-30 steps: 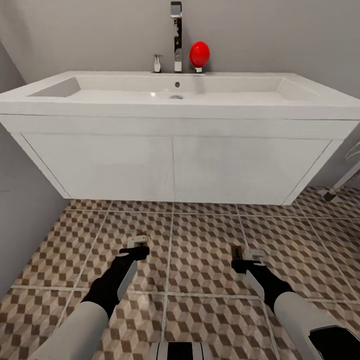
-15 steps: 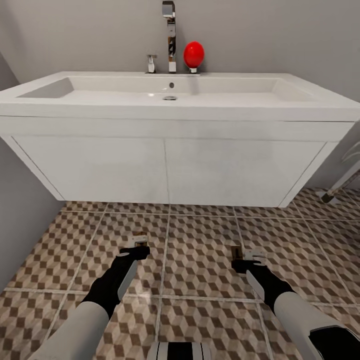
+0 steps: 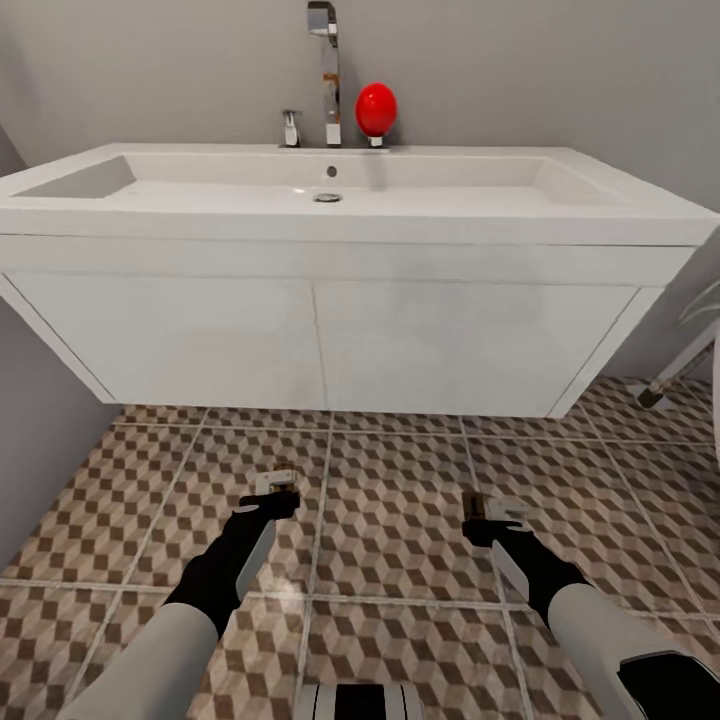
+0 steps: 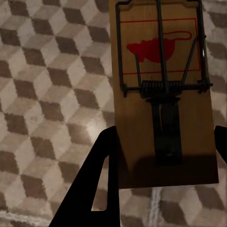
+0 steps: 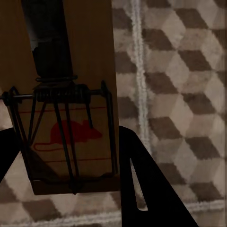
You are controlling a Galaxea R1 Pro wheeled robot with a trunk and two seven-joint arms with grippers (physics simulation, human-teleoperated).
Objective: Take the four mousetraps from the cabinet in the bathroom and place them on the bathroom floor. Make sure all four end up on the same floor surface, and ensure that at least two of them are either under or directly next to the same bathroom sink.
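The bathroom floor (image 3: 400,520), cube-patterned tile, runs from the robot's feet to the grey wall. Over it, the left claw (image 3: 272,497) grips one mousetrap (image 4: 163,94) by its sides; the right claw (image 3: 487,520) grips another mousetrap (image 5: 66,118) likewise. Beyond both hangs the bathroom sink (image 3: 340,250), with a chrome tap (image 3: 325,70) and a red ball (image 3: 376,108) at its back edge.

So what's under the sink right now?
Under the sink and its vanity, only patterned floor tiles show near the front; farther back, the vanity hides the floor.
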